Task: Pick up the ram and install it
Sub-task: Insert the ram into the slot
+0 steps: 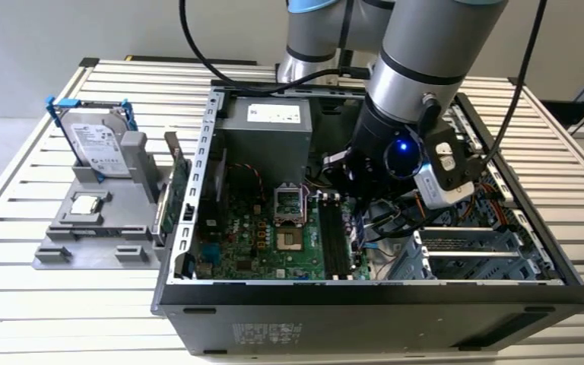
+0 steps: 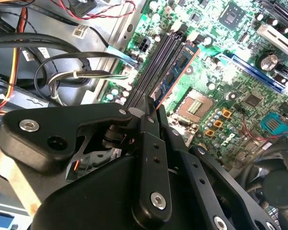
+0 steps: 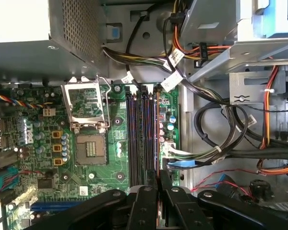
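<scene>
My claw [image 2: 149, 108] was closed on the ram [image 2: 175, 72], its black fingers [image 3: 165, 184] pinched together on the near end of the thin blue stick as I held it edge-down over the motherboard [image 3: 117, 158]. In the second wrist view the ram stood in line with the black memory slots [image 2: 156, 62], on the side towards the empty processor socket [image 2: 194, 103]; whether it was fully seated I could not tell. In the first wrist view the slots [image 3: 134, 134] ran straight away from my fingertips, with the socket's open metal frame [image 3: 84, 103] just beside them and bundled cables [image 3: 221, 139] on the other side. In the exterior view my arm [image 1: 429, 53] reached down into the open computer case [image 1: 373, 296], which lay on a slatted metal table [image 1: 28, 289]. To the exterior view's left of the case, a grey fixture [image 1: 99, 236] held a silver hard drive [image 1: 99, 141] in a blue frame, upright, and a small square processor chip [image 1: 87, 204] lying flat.
</scene>
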Robot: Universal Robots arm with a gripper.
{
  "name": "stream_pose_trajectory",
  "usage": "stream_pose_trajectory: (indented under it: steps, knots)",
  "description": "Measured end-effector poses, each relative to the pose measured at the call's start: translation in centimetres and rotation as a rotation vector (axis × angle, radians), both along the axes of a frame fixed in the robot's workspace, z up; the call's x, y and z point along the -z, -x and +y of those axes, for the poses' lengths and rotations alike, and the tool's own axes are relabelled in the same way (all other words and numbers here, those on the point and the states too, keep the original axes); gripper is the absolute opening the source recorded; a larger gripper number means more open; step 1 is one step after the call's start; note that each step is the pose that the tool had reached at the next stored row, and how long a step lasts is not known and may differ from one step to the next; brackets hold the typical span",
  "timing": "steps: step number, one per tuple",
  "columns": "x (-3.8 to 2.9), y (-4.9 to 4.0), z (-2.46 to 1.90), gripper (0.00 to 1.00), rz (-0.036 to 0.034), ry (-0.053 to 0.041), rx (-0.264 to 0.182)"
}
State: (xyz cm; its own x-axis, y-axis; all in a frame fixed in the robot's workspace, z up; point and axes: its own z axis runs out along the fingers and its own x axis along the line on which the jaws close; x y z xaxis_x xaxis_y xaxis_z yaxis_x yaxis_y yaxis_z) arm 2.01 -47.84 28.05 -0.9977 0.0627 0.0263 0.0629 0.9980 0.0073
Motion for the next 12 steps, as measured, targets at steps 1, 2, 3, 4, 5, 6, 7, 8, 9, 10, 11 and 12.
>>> stream_pose_trajectory:
  steps: [1, 2, 3, 4, 5, 6, 7, 8, 9, 10, 11, 12]
  knots:
    - [0.11, 0.0, 0.0, 0.0, 0.0, -0.0001, 0.0]
    - [0.2, 0.0, 0.01, 0.0, 0.0, -0.0001, 0.0]
    - [0.24, 0.0, 0.01, 0.0, 0.0, 0.0, 0.0]
    - [0.28, 0.0, 0.02, 0.0, 0.0, 0.0002, 0.0]
    - [0.35, 0.0, 0.03, 0.0, 0.0, 0.0, 0.0]
    - [0.43, 0.01, 0.04, 0.0, 0.0, 0.0, 0.0]
    - [0.51, 0.01, 0.06, 0.0, 0.0, 0.0, 0.0]
    - [0.61, 0.01, 0.08, 0.0, 0.0, 0.0001, 0.0]
    - [0.71, 0.01, 0.09, 0.0, 0.0, 0.0001, 0.0]
    - [0.82, 0.01, 0.1, 0.0, 0.0, 0.0001, 0.0]
    - [0.94, 0.01, 0.11, 0.0, -0.0001, -0.0001, 0.0]
    - [1.04, 0.01, 0.13, 0.0, 0.0, 0.0, 0.0]
